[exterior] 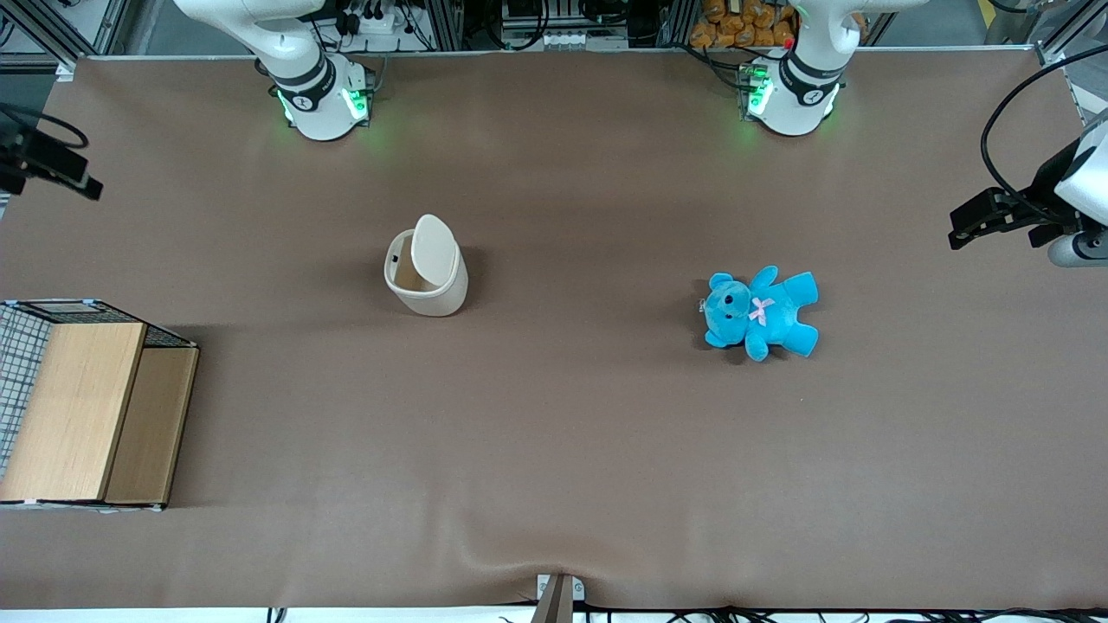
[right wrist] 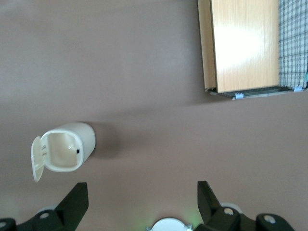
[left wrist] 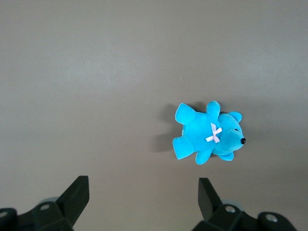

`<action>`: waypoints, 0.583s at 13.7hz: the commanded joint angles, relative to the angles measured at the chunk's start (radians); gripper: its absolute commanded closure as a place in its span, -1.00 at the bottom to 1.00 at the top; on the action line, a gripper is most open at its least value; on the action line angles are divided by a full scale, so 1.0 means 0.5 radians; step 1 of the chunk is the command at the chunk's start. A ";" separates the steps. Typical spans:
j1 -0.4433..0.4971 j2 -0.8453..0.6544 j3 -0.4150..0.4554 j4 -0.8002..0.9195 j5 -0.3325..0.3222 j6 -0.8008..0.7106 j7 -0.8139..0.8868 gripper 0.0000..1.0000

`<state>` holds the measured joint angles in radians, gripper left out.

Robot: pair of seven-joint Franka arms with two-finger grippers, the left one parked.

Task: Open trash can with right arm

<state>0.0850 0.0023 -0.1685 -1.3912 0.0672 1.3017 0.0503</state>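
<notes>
The cream-white trash can (exterior: 426, 275) stands on the brown table, farther from the front camera than the table's middle. Its flat lid (exterior: 434, 249) is tipped up and the inside shows. In the right wrist view the trash can (right wrist: 68, 147) shows its open mouth, with the lid (right wrist: 36, 159) swung aside. My right gripper (right wrist: 142, 201) is open and empty, its black fingers (right wrist: 73, 202) spread wide. It hangs high above the table, apart from the can. In the front view the right gripper (exterior: 61, 169) is at the working arm's end of the table.
A wood-and-wire box (exterior: 82, 407) stands at the working arm's end of the table, nearer the front camera; it also shows in the right wrist view (right wrist: 248, 45). A blue teddy bear (exterior: 762, 313) lies toward the parked arm's end.
</notes>
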 commanded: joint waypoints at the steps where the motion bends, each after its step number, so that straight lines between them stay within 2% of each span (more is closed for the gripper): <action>1: -0.102 0.008 0.097 0.098 0.035 -0.161 0.016 -1.00; 6: -0.103 0.002 0.098 0.107 0.010 -0.253 0.010 -1.00; 8: -0.103 0.005 0.098 0.119 -0.054 -0.247 0.010 -1.00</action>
<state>0.0588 0.0023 -0.1396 -1.3562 0.0653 1.1929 0.0511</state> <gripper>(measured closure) 0.000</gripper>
